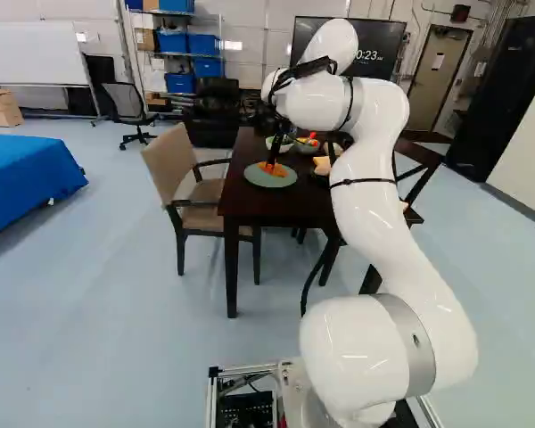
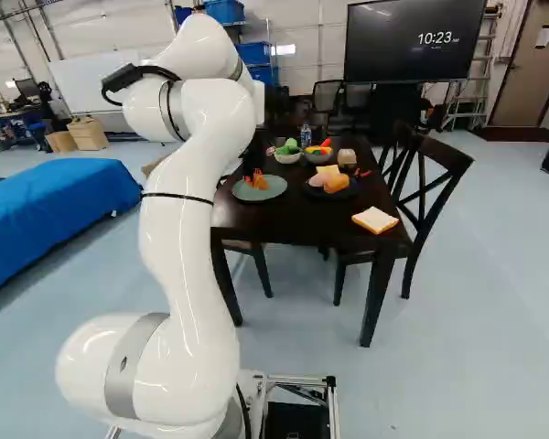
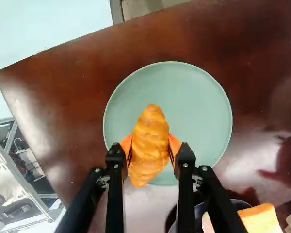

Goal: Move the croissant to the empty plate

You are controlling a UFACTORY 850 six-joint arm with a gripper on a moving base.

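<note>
My arm (image 1: 374, 209) rises from its joint at the foot of both base views and bends over the table (image 2: 274, 216). On the table's near right corner, in the right base view, lies a slice of bread (image 2: 375, 219). Farther in, I have the pincer (image 1: 269, 168) pointing down over the green plate (image 3: 199, 97), clamped on the croissant (image 3: 149, 141). My wrist view shows the orange pads (image 3: 174, 144) pressed to its two sides. It sits lengthwise between the fingers, one tip running out ahead of them over the plate, the other reaching back between them, past the rim as seen from the wrist. I can't tell whether its underside touches the plate.

Just beside, right of the green plate in the right base view, is a dark plate (image 2: 309, 190) with pink and orange food. Behind stand two bowls, one with green food (image 2: 288, 149), one with red and yellow pieces, then a bottle (image 2: 306, 135). Well beyond hangs the screen (image 2: 409, 41).
</note>
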